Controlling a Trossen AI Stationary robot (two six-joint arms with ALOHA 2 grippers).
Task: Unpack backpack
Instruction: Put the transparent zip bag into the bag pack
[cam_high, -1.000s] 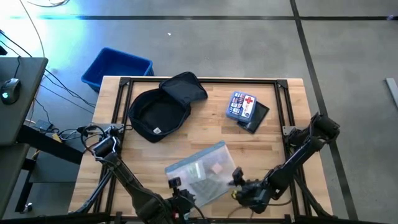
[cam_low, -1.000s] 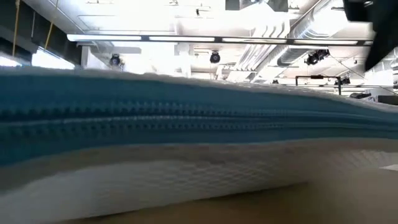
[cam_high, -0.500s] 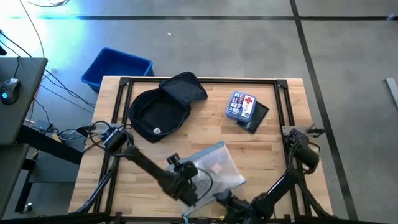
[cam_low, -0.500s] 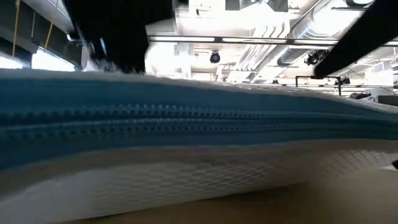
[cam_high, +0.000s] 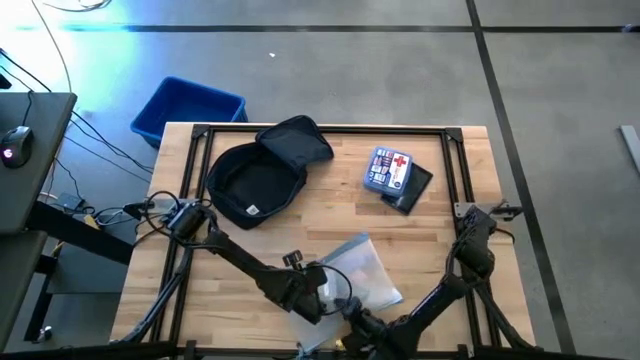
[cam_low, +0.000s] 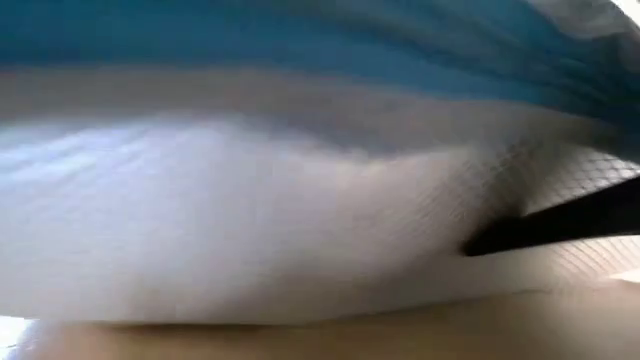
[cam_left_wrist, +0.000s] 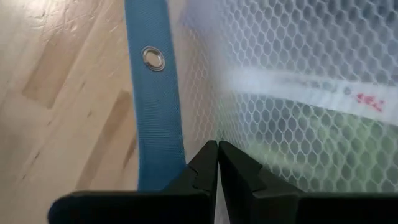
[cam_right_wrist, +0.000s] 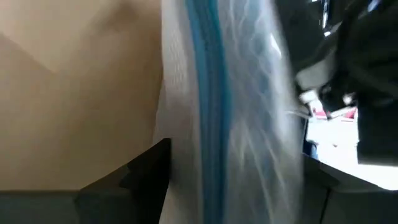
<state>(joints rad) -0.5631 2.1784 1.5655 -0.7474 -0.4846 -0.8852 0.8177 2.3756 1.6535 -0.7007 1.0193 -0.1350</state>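
The backpack (cam_high: 255, 180) lies unzipped at the table's far left, resting on its back with the black lining showing and no gripper on it. A clear mesh pouch (cam_high: 368, 272) with blue trim lies near the front edge. It fills the low view (cam_low: 250, 200). My left gripper (cam_high: 322, 292) is shut on the pouch's near left part. My right gripper (cam_high: 352, 318) is at the pouch's near edge and stands open. Its two fingers are on either side of the blue zip edge (cam_right_wrist: 208, 93); I cannot tell whether they touch it. My left gripper pinches the pouch's white mesh wall (cam_left_wrist: 231, 127) between its two shut fingers (cam_left_wrist: 205, 163). The spot is right beside the blue band with the metal eyelet (cam_left_wrist: 153, 58). The fingers slant down from the table's far left.
A blue first-aid kit (cam_high: 389, 168) with a red cross lies on a dark item at the far right of the table. A blue plastic bin (cam_high: 185, 108) stands on the floor beyond the far left corner. Bare wood lies between the backpack and the pouch.
My left gripper has come down from the near edge onto the pouch and shut there. My right gripper has moved left along the near edge and sunk to the pouch's near side. The pouch has shifted a little right, and its near side has tipped up in the low view.
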